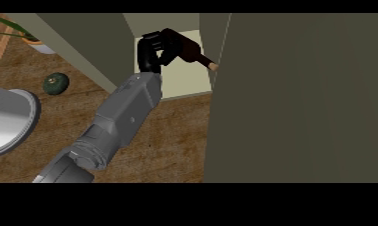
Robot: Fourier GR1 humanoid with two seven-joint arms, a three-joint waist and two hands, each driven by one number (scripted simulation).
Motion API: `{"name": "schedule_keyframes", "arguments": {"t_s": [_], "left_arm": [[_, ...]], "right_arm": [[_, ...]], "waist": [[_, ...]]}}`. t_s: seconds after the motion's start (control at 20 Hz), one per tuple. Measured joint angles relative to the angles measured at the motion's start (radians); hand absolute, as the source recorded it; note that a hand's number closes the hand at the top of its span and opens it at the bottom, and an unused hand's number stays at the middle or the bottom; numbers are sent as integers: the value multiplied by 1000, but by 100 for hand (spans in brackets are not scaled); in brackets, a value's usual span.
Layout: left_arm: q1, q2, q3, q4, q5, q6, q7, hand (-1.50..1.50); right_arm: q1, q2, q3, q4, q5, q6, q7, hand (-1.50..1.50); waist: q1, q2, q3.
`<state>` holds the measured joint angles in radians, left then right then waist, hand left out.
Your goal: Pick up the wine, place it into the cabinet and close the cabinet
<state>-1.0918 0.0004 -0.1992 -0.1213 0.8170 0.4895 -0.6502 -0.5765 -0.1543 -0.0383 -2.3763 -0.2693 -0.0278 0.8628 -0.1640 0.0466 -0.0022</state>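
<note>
A dark maroon wine bottle lies tilted inside the open cabinet, its tan neck end pointing right towards the door's edge. My left hand reaches into the cabinet from the lower left, its black fingers curled round the bottle's body and hiding much of it. The bottle is above the pale cabinet shelf; whether it touches the shelf I cannot tell. The olive cabinet door stands open and fills the right side of the view. My right hand does not show.
A dark green round object lies on the wooden counter at the left. A grey metal dish juts in from the left edge. A potted plant stands at the top left, next to the cabinet's left panel.
</note>
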Motion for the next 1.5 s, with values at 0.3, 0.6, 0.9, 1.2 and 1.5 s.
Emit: {"name": "schedule_keyframes", "arguments": {"t_s": [0.3,0.6,0.9,1.2,1.5], "left_arm": [[-45,1,16,31,13,2,55,150],[-69,19,4,70,-9,28,56,150],[-76,52,-78,109,-96,131,49,150],[-51,81,-126,117,-148,217,60,150],[-39,87,-155,106,-181,264,89,150]], "right_arm": [[8,-6,-15,-1,-3,5,-7,-150],[22,-9,-25,3,-8,17,-18,-150],[15,-6,-17,3,-10,20,-21,-150],[20,-3,-17,3,-11,26,-31,-150],[20,-2,-9,2,-11,30,-36,-150]], "waist": [[11,2,0],[15,8,1],[7,13,1],[-2,20,2],[-9,23,1]]}}
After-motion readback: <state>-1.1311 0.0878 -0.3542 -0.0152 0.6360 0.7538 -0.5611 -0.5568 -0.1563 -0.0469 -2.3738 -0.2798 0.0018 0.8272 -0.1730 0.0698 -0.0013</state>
